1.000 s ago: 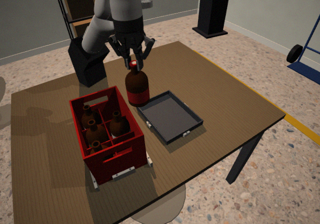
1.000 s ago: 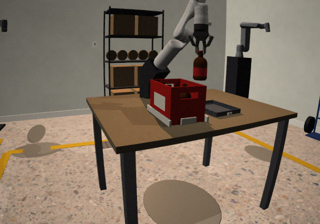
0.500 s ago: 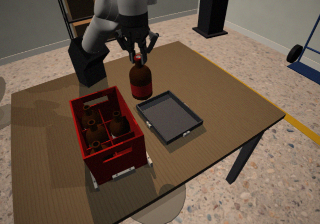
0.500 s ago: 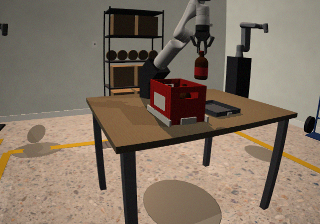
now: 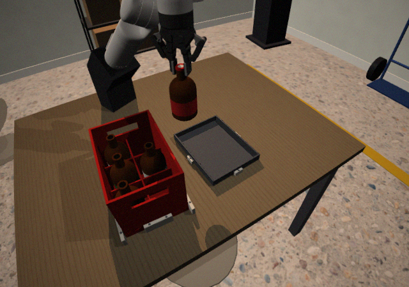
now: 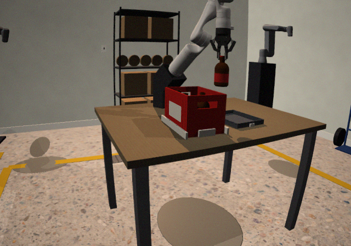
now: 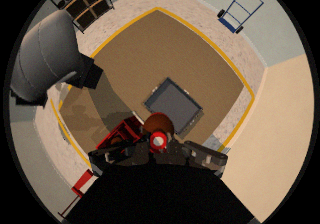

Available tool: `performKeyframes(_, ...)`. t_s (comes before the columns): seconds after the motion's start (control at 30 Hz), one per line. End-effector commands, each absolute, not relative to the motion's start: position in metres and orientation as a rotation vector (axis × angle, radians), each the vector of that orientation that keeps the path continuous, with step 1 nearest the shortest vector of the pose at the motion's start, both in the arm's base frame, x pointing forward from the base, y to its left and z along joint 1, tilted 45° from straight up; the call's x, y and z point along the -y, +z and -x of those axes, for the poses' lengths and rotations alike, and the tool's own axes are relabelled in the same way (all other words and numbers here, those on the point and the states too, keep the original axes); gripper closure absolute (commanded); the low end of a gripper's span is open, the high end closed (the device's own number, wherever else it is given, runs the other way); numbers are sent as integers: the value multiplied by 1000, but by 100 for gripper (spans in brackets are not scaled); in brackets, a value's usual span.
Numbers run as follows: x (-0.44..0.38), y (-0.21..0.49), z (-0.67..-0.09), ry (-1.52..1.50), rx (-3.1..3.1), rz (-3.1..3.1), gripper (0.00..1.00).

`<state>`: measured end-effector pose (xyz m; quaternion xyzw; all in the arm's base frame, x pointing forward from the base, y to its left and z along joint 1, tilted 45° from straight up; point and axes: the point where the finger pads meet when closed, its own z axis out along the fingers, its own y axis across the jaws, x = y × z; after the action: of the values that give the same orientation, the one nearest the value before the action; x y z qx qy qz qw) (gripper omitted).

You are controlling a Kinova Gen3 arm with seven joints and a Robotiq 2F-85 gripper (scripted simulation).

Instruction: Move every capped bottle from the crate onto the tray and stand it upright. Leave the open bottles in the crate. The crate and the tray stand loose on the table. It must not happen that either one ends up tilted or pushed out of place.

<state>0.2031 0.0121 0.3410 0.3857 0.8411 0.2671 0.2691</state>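
My gripper [image 5: 180, 69] [image 6: 222, 57] [image 7: 158, 137] is shut on the neck of a brown bottle [image 5: 183, 91] [image 6: 221, 68] [image 7: 159, 122] with a red cap and a red label. The bottle hangs upright in the air, clear of crate and tray. The dark grey tray [image 5: 236, 133] [image 6: 258, 122] [image 7: 160, 87] is empty. The red crate [image 5: 154, 214] [image 6: 195, 119] [image 7: 109, 140] holds several brown bottles with open necks: three in the left row, with the front one [image 5: 122, 186] partly hidden by the crate wall, and one [image 5: 152, 162] in the right row.
The crate stands beside the tray on the wooden table [image 5: 264, 112] [image 6: 141, 141]. White strips [image 5: 158, 222] [image 6: 207, 132] lie along the crate's foot. Small pale blocks [image 5: 238, 171] sit at the tray's sides. The black arm base [image 5: 114, 82] stands at the table's back edge.
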Motion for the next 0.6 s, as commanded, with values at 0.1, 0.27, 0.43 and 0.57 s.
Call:
performKeyframes(0.1,-19,339,-197,722,-2264,-1043,100)
performKeyframes(0.27,-30,335,-189,725,-2259,-1048,100)
performKeyframes(0.43,-41,331,-180,729,-2255,-1053,100)
performKeyframes(0.57,-49,329,-174,731,-2251,-1057,100)
